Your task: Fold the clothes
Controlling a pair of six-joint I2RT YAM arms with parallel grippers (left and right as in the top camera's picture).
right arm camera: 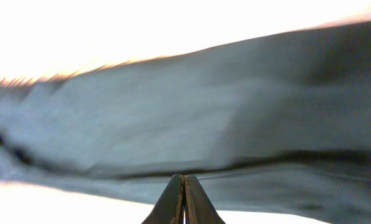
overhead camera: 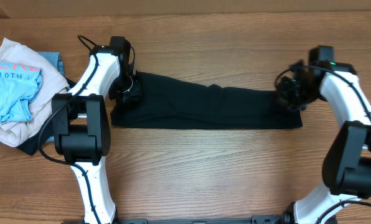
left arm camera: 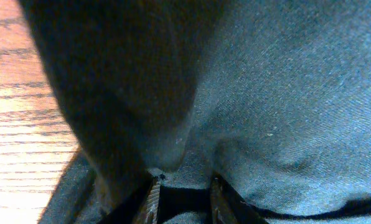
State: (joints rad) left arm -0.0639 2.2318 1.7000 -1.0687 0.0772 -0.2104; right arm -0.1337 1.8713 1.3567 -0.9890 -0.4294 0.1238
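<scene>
The clothes point(overhead camera: 204, 107), a black T-shirt, lie folded into a long band across the middle of the table. My left gripper point(overhead camera: 131, 91) is at the band's upper left corner. In the left wrist view its jaws point(left arm camera: 184, 186) stand a little apart, with a dark gap between them and puckered black fabric point(left arm camera: 272, 93) against the tips. My right gripper point(overhead camera: 291, 94) is at the band's right end. In the right wrist view its fingers point(right arm camera: 184, 180) are pressed together above the blurred fabric point(right arm camera: 192, 124).
A pile of other garments lies at the far left: a light blue shirt with pink lettering point(overhead camera: 11, 84) on a cream-white one point(overhead camera: 17, 127). Bare wooden tabletop point(overhead camera: 204, 174) stretches in front of the band and behind it.
</scene>
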